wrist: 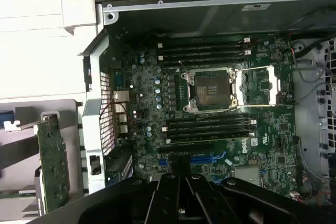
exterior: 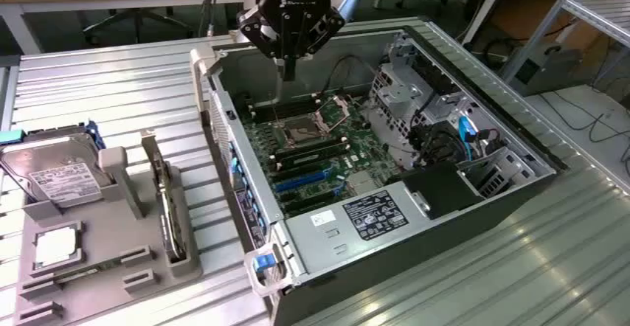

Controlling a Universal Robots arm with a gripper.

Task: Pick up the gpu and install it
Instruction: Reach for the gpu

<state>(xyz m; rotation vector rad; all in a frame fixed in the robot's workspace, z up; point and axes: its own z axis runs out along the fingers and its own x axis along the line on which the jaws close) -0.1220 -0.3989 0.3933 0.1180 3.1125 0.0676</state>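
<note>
The gpu (exterior: pixel 165 197) (wrist: pixel 52 161) stands on its long edge in a slot of the grey holder (exterior: pixel 108 282), just beside the open computer case (exterior: pixel 512 193) on the exterior view's left. Its long axis runs alongside the case wall, and its bracket end is hard to make out. The gripper (exterior: pixel 288 74) hangs above the motherboard (exterior: pixel 325 156), well apart from the gpu, fingers closed together and holding nothing.

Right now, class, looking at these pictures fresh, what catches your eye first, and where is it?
The open computer case lies in the middle of the exterior view, its green motherboard exposed. The black gripper hangs above the case's far end, and the gpu stands on edge in a grey holder at the exterior view's left.
</note>
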